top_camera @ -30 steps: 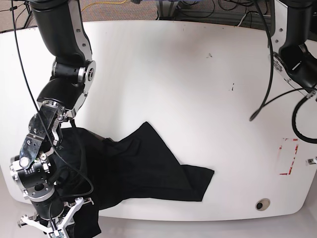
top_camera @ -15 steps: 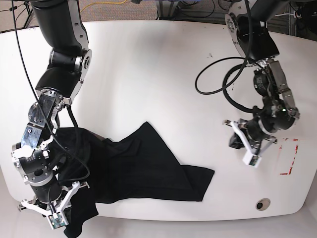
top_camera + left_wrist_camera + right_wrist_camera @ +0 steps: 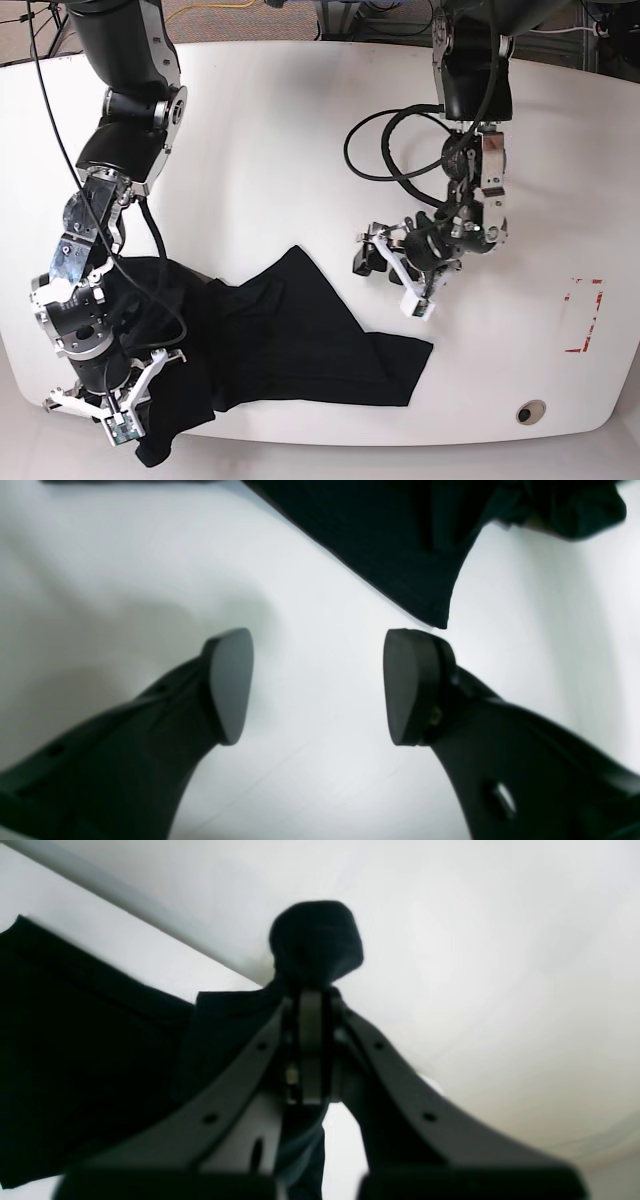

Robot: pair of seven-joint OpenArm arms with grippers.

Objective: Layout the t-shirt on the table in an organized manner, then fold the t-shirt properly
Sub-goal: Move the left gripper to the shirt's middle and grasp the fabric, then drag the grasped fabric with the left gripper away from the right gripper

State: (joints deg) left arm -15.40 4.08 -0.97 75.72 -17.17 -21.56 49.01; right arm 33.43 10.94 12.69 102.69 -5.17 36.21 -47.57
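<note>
Base view: laying-out step. My right pincer (image 3: 122, 425) clamped on t-shirt (image 3: 290, 340) bunch at bench (image 3: 300, 130) edge. My left pincer (image 3: 315, 685) wide, empty; shirt corner just ahead. Next: descend, pinch corner, spread flat.

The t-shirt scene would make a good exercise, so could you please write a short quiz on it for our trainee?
1. True or false: the left claw is shut on the t-shirt.
2. Which claw grips cloth? A) left B) right C) both
3. Fill in: the red tape mark on the table lies on the side of the ____ arm.

Key:
1. False. Its jaws stand open over bare table, just short of a corner of the cloth.
2. B. The right claw is shut on a bunch of cloth at the table's edge.
3. Left.
</note>
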